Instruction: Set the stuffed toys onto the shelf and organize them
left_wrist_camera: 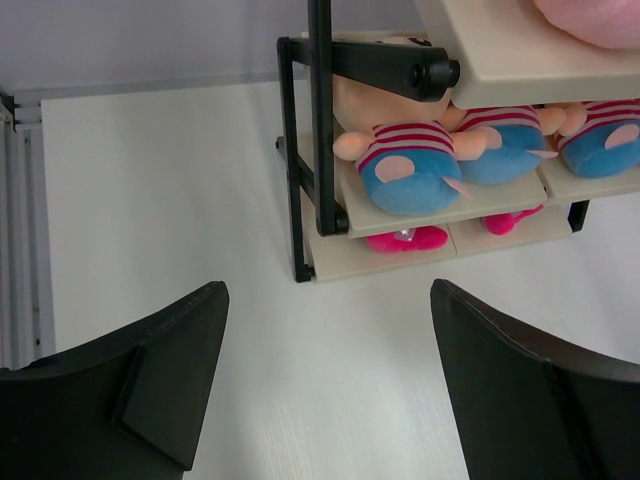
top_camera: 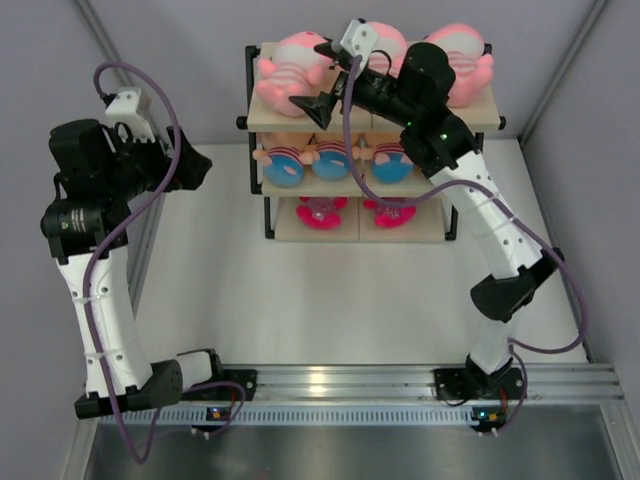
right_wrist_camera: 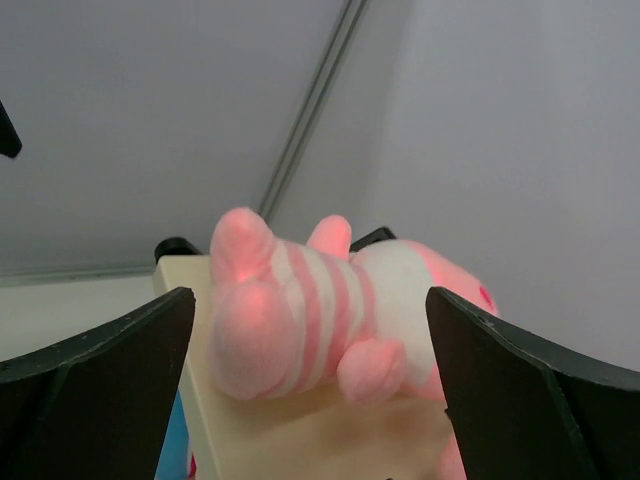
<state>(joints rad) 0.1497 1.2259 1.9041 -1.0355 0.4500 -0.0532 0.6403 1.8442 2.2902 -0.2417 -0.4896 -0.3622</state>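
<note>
The shelf [top_camera: 275,118] looked full: three pink toys on top, dolls [left_wrist_camera: 410,165] on the middle board, magenta toys [left_wrist_camera: 405,238] on the bottom one. No toy lay on the counter [top_camera: 330,300]. The right gripper [right_wrist_camera: 310,300] hung spread and empty over the top tier, facing the leftmost pink toy [top_camera: 285,72]. This was probably the tidying stage. A next move (if any) would call for a gentle nudge to square that toy. The left gripper [left_wrist_camera: 328,290] was spread and empty, well left of the shelf.
</note>
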